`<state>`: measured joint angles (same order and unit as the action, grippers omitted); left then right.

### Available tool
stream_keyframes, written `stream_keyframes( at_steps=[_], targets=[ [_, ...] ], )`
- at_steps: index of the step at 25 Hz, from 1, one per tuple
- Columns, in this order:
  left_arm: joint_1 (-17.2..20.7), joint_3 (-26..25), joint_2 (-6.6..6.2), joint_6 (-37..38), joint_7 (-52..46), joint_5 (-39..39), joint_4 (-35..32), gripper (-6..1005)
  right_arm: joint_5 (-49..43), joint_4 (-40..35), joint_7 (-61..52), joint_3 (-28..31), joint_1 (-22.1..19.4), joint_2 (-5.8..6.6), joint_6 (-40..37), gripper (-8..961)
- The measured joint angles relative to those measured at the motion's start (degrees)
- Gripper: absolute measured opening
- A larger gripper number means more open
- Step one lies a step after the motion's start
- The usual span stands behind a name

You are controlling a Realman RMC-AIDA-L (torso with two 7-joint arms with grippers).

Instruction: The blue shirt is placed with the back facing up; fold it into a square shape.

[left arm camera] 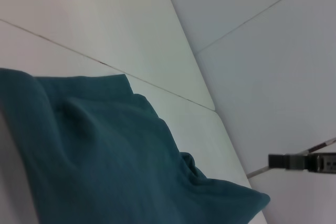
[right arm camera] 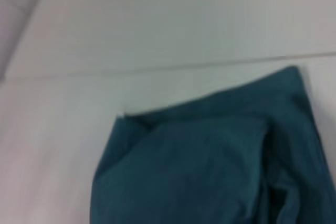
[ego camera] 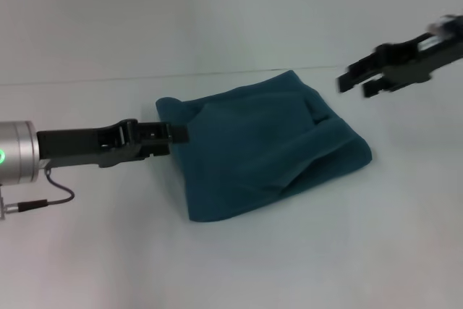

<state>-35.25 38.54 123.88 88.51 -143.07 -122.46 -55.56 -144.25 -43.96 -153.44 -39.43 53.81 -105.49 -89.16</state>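
While the left gripper (ego camera: 173, 133) is raised at the left edge of the blue shirt (ego camera: 264, 150), whether its jaws pinch the cloth cannot be told. The shirt sits mid-table (ego camera: 231, 265) as a compact, roughly square bundle, plain side up, with a raised crease near its right corner. The right gripper (ego camera: 356, 83) hovers above and just beyond that corner, fingers parted, holding nothing. Judging by this, more handling remains: move the right gripper in to the cloth and close it there without dragging the layers.
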Motion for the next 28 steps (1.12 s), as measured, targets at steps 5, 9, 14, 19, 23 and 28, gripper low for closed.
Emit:
stream_keyframes(
  at_steps=[5, 9, 14, 19, 23, 28],
  targets=[
    [0.02, -0.04, -0.01, 0.01, 0.57, 0.07, 0.02, 589, -0.98, 2.08, -0.31, -2.48, 3.90, -1.81, -1.19, 625],
    [0.01, 0.02, 0.06, 0.02, 0.64, 0.48, 0.09, 589, -1.03, 4.95, -0.99, -4.66, 5.11, -2.37, 0.51, 626],
    [-0.23, 0.01, 0.05, -0.48, 0.69, 0.93, 0.81, 590, -2.00, 6.73, -2.52, -7.71, 5.09, -1.87, 2.18, 625],
    [-0.64, 0.38, 0.04, -1.37, 0.75, 1.17, 1.79, 590, -3.15, 6.71, -2.94, -7.43, 4.62, -1.40, 3.30, 625],
    [-0.86, 0.53, 0.04, -1.97, 0.77, 1.20, 2.40, 589, -3.20, 8.50, -2.93, -7.72, 4.43, -1.67, 5.18, 626],
    [-0.87, 0.52, 0.10, -2.67, 0.78, 1.24, 2.59, 589, -2.96, 12.37, -3.15, -7.55, 4.72, -2.02, 9.23, 626]
  ],
)
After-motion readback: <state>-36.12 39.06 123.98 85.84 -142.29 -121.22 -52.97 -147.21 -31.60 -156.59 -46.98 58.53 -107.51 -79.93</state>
